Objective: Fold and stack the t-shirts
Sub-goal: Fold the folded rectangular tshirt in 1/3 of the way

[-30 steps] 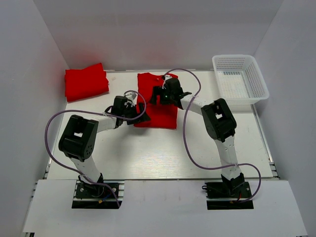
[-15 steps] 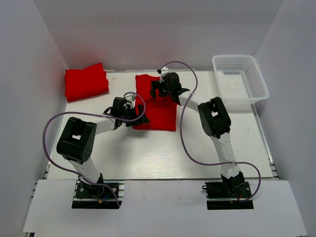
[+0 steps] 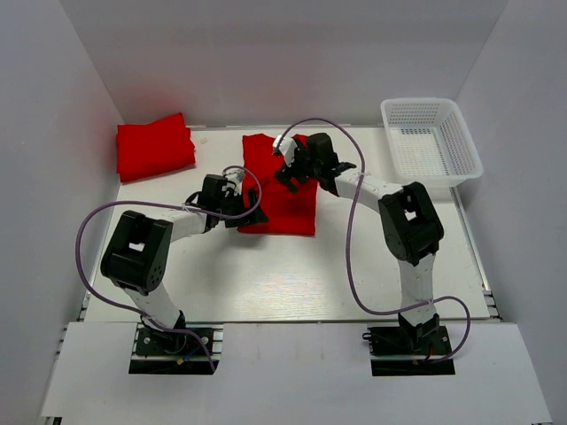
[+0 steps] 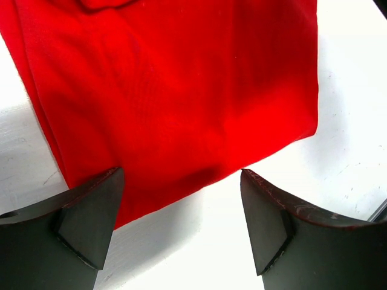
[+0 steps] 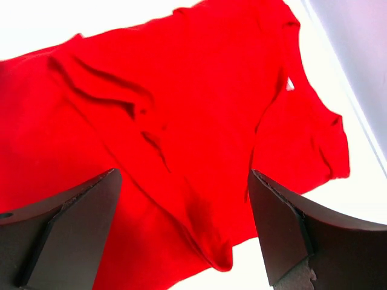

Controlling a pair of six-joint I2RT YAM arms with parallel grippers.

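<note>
A red t-shirt (image 3: 282, 199) lies folded into a long strip at the table's middle back. It fills the left wrist view (image 4: 175, 90) and the right wrist view (image 5: 169, 121), where its cloth is wrinkled. My left gripper (image 3: 243, 205) is open and empty at the strip's near left edge. My right gripper (image 3: 290, 168) is open and empty over the strip's far part. A second red t-shirt (image 3: 155, 146) lies folded at the back left.
A white mesh basket (image 3: 431, 146) stands at the back right. White walls close in the table on three sides. Purple cables loop from both arms over the table.
My right gripper has risen a little and turned over the strip's far part. The left gripper has barely moved.
</note>
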